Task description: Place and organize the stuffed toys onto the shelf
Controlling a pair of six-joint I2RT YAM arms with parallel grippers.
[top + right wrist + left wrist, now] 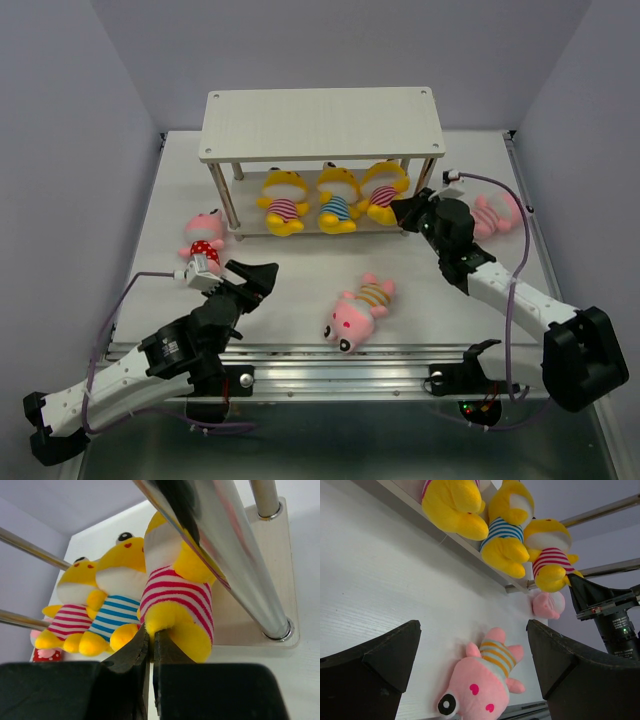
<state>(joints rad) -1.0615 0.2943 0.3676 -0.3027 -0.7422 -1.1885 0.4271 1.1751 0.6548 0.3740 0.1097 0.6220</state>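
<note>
The shelf (320, 120) stands at the back of the table. Three yellow toys (283, 200) (338, 198) (384, 190) sit side by side on its lower board. My right gripper (405, 212) is shut, its tips pinching the leg of the rightmost yellow toy (175, 595), the one in the red-striped shirt. A pink toy in an orange-striped shirt (358, 310) lies in the table's middle. My left gripper (258, 280) is open and empty to its left, and frames it in the left wrist view (482, 680). A pink red-dotted toy (204, 238) lies at the left. Another pink toy (492, 215) lies at the right.
The shelf's thin metal leg (235, 555) runs close past my right wrist camera. The right arm (500, 285) crosses the table's right side, next to the right pink toy. A metal rail (340, 350) runs along the near edge.
</note>
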